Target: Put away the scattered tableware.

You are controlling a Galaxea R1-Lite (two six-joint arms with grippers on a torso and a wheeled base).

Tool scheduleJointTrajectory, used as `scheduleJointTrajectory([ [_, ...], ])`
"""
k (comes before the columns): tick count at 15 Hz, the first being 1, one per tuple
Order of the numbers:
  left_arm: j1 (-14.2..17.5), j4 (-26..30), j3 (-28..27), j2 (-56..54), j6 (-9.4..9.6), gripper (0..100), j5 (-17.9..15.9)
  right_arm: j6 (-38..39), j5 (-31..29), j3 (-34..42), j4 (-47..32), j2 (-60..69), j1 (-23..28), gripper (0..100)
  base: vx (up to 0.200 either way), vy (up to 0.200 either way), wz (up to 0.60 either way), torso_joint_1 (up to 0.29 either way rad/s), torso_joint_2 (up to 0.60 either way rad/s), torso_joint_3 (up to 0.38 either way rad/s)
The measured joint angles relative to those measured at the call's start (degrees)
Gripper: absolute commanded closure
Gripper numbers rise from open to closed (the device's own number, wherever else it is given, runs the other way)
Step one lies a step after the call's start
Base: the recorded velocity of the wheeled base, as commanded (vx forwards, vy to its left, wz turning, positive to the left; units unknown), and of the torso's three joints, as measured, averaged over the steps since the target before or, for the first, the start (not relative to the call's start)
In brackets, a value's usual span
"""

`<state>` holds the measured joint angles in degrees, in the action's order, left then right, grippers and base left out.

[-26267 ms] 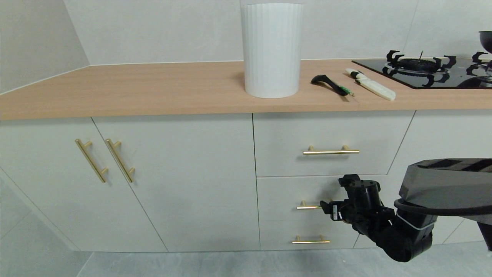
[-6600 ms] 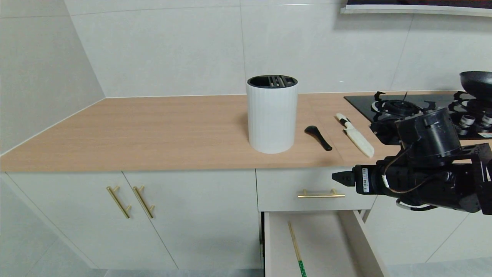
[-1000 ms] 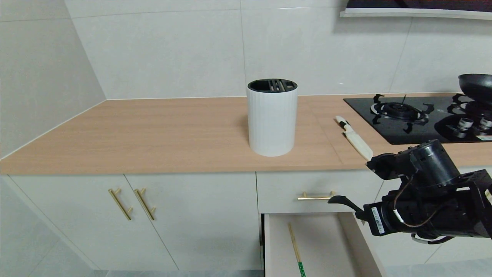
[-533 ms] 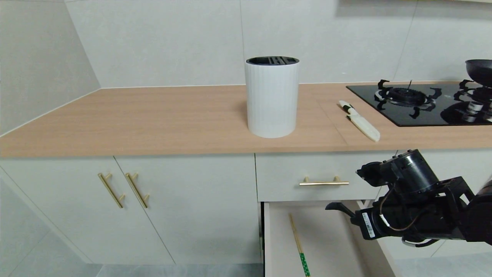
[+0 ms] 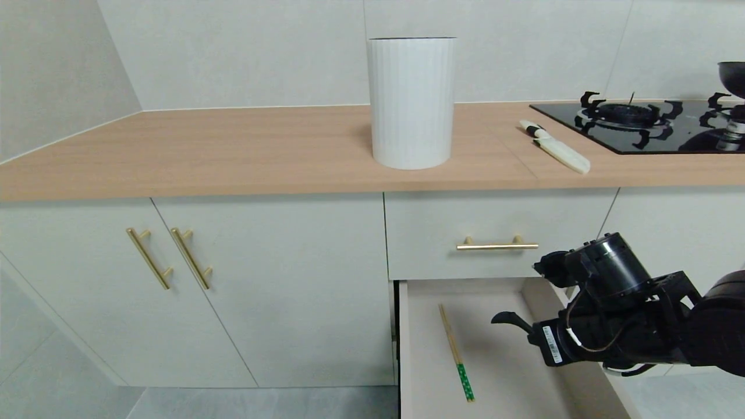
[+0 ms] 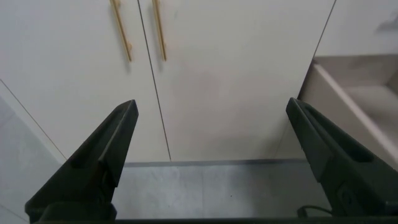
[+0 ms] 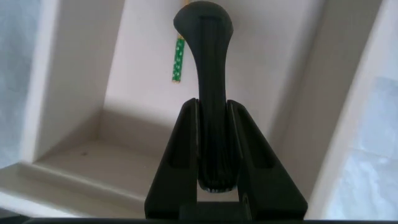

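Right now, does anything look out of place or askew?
Only the knife lies loose and angled on the countertop near the stove, outside the white holder. The right gripper holds the black spoon over the open drawer.

On the tabletop stands a canister, with a knife at its 3 o'clock and a stove at 2 o'clock. Below, at the canister's 5 o'clock, an open drawer holds chopsticks. At their 3 o'clock the right gripper holds a spoon over the drawer.
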<state>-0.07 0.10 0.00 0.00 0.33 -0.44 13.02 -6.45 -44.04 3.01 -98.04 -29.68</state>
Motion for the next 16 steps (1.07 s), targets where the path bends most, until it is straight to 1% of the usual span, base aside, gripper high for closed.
scheduleJointTrajectory([
  [3,0.0,0.0,0.0,0.0,0.02,0,0.0,0.0,-0.1,0.0,0.0,-0.4,0.0,100,0.000,0.000,0.00,-0.064,0.33,0.246],
  [6,0.0,0.0,0.0,0.0,0.00,0,0.0,0.0,-0.8,0.0,0.5,-1.0,0.0,100,0.000,0.000,0.00,-0.023,0.07,0.041],
  [10,0.0,0.0,0.0,0.0,0.02,0,0.0,0.0,-0.9,0.0,3.8,-3.3,0.0,100,0.000,0.000,0.00,0.000,0.00,0.000],
  [13,0.0,0.0,0.0,0.0,0.00,0,0.0,0.3,-2.0,-0.1,10.2,-8.2,0.2,100,0.000,0.000,0.00,0.000,0.00,0.000],
  [16,0.0,0.0,0.0,0.0,0.00,0,0.0,0.5,-4.4,-0.4,19.3,-16.0,1.3,100,0.000,0.000,0.00,0.000,0.00,0.000],
])
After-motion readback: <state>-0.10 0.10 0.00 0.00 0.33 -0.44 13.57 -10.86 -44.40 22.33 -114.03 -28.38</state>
